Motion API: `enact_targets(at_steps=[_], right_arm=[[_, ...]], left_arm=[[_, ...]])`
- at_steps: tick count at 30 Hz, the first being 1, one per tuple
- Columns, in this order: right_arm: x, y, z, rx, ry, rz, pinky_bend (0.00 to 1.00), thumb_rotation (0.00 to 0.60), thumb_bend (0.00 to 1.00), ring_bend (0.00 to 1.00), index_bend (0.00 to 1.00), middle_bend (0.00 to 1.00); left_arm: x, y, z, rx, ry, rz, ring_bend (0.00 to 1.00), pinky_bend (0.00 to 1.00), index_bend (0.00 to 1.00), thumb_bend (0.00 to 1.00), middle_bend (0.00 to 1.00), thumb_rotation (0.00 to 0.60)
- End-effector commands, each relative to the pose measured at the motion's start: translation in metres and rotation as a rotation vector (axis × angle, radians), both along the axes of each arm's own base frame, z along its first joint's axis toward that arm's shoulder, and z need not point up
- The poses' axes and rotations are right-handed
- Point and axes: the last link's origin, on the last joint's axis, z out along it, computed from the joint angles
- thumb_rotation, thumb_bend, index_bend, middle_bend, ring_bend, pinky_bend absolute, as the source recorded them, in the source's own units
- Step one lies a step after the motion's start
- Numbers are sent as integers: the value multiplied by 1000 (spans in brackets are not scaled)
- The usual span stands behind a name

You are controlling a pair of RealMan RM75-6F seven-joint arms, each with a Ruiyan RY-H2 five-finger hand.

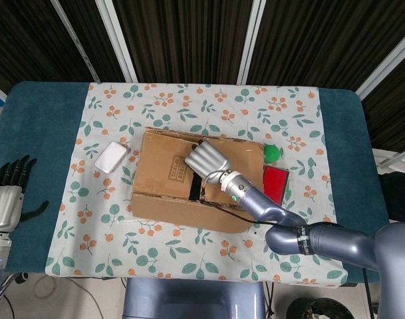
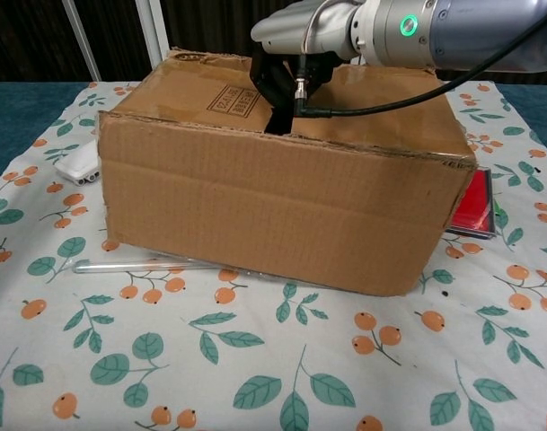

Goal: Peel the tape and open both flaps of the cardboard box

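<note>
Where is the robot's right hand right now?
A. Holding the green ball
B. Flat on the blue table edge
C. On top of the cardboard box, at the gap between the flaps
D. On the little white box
C: the right hand sits on top of the cardboard box, with its fingers at the dark gap between the two flaps.

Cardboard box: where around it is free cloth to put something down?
Bare cloth lies behind the cardboard box toward the far edge, and in front of it. Crowded: white case on one side, green ball and red item on the other.
</note>
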Motion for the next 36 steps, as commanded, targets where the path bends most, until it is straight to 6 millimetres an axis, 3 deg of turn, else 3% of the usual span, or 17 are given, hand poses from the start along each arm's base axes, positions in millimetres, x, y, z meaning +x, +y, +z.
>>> enact_targets(at_steps=[1,8,36], right_arm=[[-1,1,2,-9,22,18,376,600,1000,371,651,570],[0,2,14,-34,50,44,376,600,1000,370,654,574],[15,19,100,-177,141,104,376,600,1000,354,654,572]], left_arm=[[0,0,0,1,-1,-1,0,0,0,192,0,600],[0,1,2,10,-2,4,0,0,0,192,0,600],[1,-1,1,7,-4,3,0,0,0,193,0,600]])
